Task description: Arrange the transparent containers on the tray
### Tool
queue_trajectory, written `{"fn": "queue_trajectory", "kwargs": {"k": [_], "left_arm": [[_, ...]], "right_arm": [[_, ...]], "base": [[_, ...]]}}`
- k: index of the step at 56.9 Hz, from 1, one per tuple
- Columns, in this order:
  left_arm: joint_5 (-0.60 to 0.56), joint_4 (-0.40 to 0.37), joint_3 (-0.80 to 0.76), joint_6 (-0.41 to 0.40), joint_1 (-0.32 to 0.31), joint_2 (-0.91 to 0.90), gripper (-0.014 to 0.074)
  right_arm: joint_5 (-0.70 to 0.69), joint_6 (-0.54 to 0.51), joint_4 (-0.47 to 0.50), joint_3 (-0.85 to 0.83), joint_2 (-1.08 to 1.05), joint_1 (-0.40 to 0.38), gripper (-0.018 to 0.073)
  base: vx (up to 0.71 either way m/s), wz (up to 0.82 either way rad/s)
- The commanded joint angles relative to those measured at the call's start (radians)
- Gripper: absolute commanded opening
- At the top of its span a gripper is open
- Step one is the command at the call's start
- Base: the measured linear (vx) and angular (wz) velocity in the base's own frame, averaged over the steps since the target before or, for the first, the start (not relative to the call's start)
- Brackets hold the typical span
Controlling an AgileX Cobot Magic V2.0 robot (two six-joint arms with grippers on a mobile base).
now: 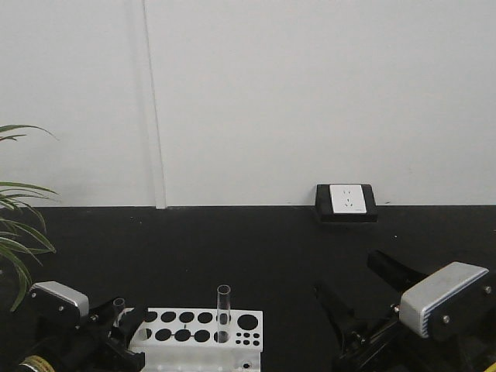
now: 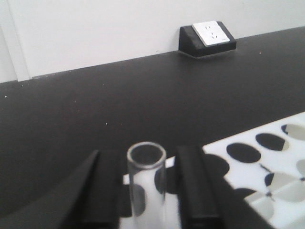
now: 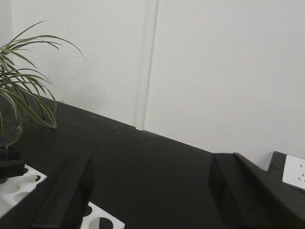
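Two transparent containers show. One slim clear tube (image 1: 224, 310) stands upright in a hole of the white rack (image 1: 198, 325). The other tube (image 2: 146, 181) stands upright at the rack's left end, between the black fingers (image 2: 107, 191) of my left gripper (image 2: 143, 152). A thin gap shows on each side of it, wider on the right, so the jaws straddle it without pressing. In the front view this tube (image 1: 118, 304) rises at the left end of the rack. My right gripper (image 1: 360, 298) hangs to the right of the rack, wide open and empty (image 3: 152, 167). The tray is the white rack.
The white holed rack (image 2: 267, 157) sits on a black tabletop; its corner shows in the right wrist view (image 3: 107, 219). A white socket in a black block (image 1: 346, 201) stands at the back wall. A potted plant (image 1: 15, 232) leans in at the left.
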Motion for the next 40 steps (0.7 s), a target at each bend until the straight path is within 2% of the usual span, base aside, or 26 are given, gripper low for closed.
{"fn": "queue_trajectory", "kwargs": {"k": [1, 9, 19, 24, 28, 34, 40], "left_arm": [[-0.113, -0.013, -0.023, -0.010, -0.006, -0.039, 0.0218], [-0.114, -0.013, -0.023, -0.010, -0.006, -0.039, -0.0010], [-0.097, -0.013, -0.023, -0.020, -0.006, -0.062, -0.0007], [-0.062, -0.013, -0.024, -0.061, -0.006, -0.118, -0.0008], [-0.029, -0.013, -0.032, -0.064, -0.006, -0.176, -0.0006], [0.068, 0.006, -0.070, -0.063, -0.006, -0.283, -0.0006], [0.226, 0.067, -0.138, -0.063, -0.006, -0.394, -0.0006]], "right_arm": [[-0.085, -0.010, 0.007, -0.030, -0.018, 0.001, 0.0551], [-0.085, -0.010, 0.006, -0.030, -0.018, 0.001, 0.0551], [-0.085, -0.010, 0.005, -0.030, -0.018, 0.001, 0.0551], [-0.084, -0.014, 0.005, -0.030, -0.018, 0.001, 0.0551], [-0.085, -0.015, 0.005, -0.030, -0.018, 0.001, 0.0551], [-0.086, -0.014, 0.001, -0.030, -0.018, 0.001, 0.0551], [-0.085, -0.013, -0.003, -0.030, -0.018, 0.001, 0.0551]], "base": [[0.00, 0.00], [0.00, 0.00], [0.00, 0.00], [0.00, 0.00], [0.00, 0.00], [0.00, 0.00], [0.00, 0.00]]}}
